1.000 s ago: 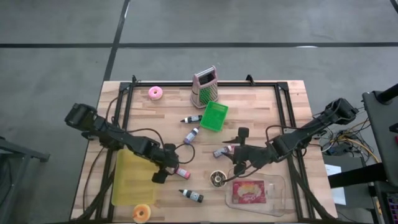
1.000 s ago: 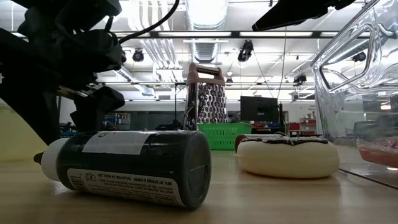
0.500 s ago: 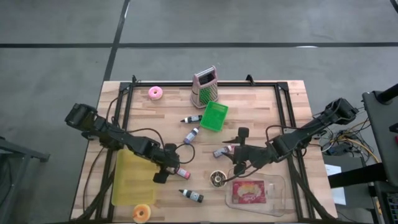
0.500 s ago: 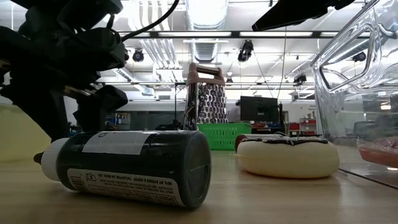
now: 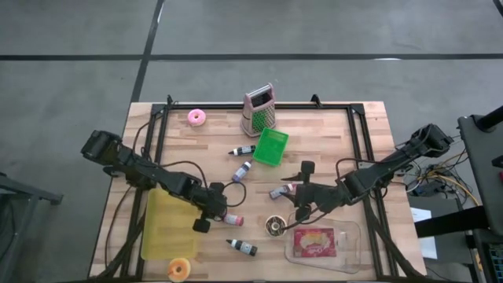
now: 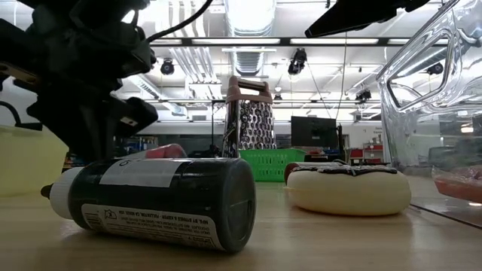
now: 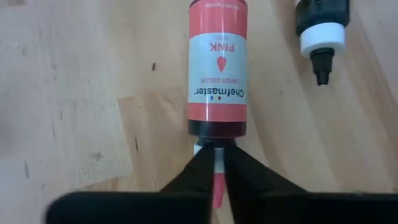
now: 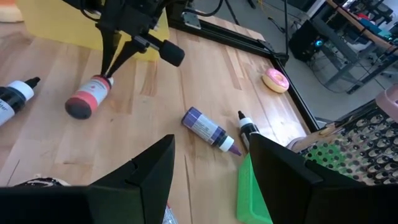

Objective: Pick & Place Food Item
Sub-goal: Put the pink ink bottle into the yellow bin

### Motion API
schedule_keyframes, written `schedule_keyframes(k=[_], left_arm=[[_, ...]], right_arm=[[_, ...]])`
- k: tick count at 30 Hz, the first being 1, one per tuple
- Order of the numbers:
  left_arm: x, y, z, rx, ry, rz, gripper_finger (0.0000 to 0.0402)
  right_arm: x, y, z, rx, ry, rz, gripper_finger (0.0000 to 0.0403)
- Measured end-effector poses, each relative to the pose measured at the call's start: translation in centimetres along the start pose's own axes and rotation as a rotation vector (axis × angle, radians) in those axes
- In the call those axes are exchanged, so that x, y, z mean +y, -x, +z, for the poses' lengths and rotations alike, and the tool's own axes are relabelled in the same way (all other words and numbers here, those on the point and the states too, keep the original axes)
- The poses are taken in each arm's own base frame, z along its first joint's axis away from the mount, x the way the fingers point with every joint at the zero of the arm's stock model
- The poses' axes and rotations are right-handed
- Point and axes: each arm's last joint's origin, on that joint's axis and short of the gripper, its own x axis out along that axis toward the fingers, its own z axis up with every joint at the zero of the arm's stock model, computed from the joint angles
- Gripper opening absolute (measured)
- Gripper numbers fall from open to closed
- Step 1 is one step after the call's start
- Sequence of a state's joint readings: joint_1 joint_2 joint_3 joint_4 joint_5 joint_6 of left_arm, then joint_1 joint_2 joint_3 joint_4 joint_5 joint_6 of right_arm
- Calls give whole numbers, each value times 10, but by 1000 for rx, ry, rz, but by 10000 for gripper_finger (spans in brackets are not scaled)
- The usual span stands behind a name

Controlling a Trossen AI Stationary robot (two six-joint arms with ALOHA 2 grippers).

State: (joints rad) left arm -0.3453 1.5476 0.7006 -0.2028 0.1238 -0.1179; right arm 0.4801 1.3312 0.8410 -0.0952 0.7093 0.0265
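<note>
- A moment ago the left hand (image 7: 217, 163) stood wide open over the pink bottle (image 7: 217, 65); now its 2 fingers have closed on the bottle's thin tip, pinching the nozzle between them.
- The pink bottle is a small squeeze bottle of food colour, red-pink body with a pale label reading "PINK" and "Chefmaster", white collar at the neck.
- It is tilted, its base raised off the wooden worktop (image 5: 330, 134), just right of the yellow tray (image 5: 165, 224), long axis running roughly left to right across the worktop in the high view, nozzle toward the left hand and flat base pointing away toward the chocolate donut (image 5: 275, 226).
- A black bottle (image 7: 320, 28) with a white collar lies just beside it, apart from it, its tip facing the same side.
- The right hand (image 8: 208, 158) hangs with fingers spread and nothing between them, near the worktop's middle, behind the clear container (image 5: 346, 244) that holds a red-and-yellow packet.
- Farther back sit a purple bottle (image 8: 208, 129), a green basket (image 5: 271, 147), a metal grater (image 5: 258, 110) and a pink donut (image 5: 196, 118).
</note>
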Motion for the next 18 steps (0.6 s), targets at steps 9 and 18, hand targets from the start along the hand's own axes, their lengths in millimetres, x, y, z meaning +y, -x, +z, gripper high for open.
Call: schedule_keyframes(k=[9, 18], left_arm=[[-1, 6, -1, 6, -2, -28, 2], [-1, 6, -1, 0, 10, -13, 7]], right_arm=[[0, 0, 0, 0, 0, 0, 203], [0, 0, 0, 0, 0, 0, 203]])
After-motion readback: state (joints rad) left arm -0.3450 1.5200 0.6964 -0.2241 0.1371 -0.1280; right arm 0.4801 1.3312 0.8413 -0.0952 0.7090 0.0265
